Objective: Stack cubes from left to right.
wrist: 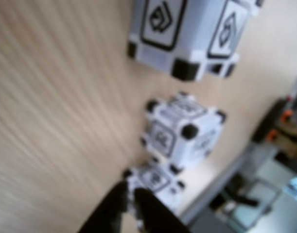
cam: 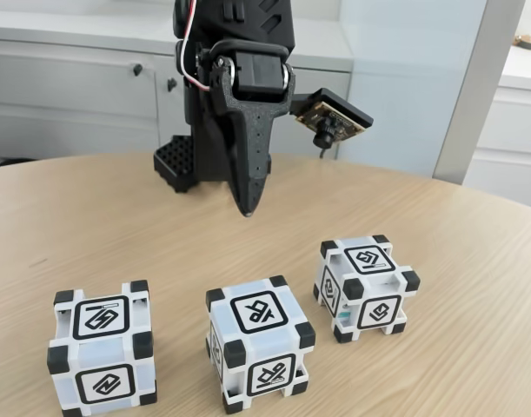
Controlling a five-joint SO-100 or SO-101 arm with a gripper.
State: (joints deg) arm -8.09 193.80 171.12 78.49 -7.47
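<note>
I start with the tabletop (cam: 91, 226), pale wood grain, carrying everything. On it, in the fixed view, the three cubes sit in a loose row near the front edge: the left cube (cam: 102, 347), the middle cube (cam: 259, 341) and the right cube (cam: 367, 287), which lies a little farther back. All three rest flat on a face, each apart from its neighbours, none stacked yet.

From their look I judge them hard plastic, rigid, probably light, with smooth white faces that could slip under a weak pinch. I would take hold across two opposite side faces, midway up, so the black corner blocks bracket the fingers and stop the cube from rolling out. A cube has no long axis, so what matters is yaw: the left cube sits nearly square to the camera, while the middle and right ones are turned, each showing a corner edge toward me. I would match the wrist to those faces before closing.

The gripper (cam: 248, 208) hangs above the tabletop behind the middle cube, pointing down, touching nothing. Its fingers (wrist: 114, 208) read as closed or nearly so, with nothing between them; the wrist view is blurred but shows only a thin gap.
</note>
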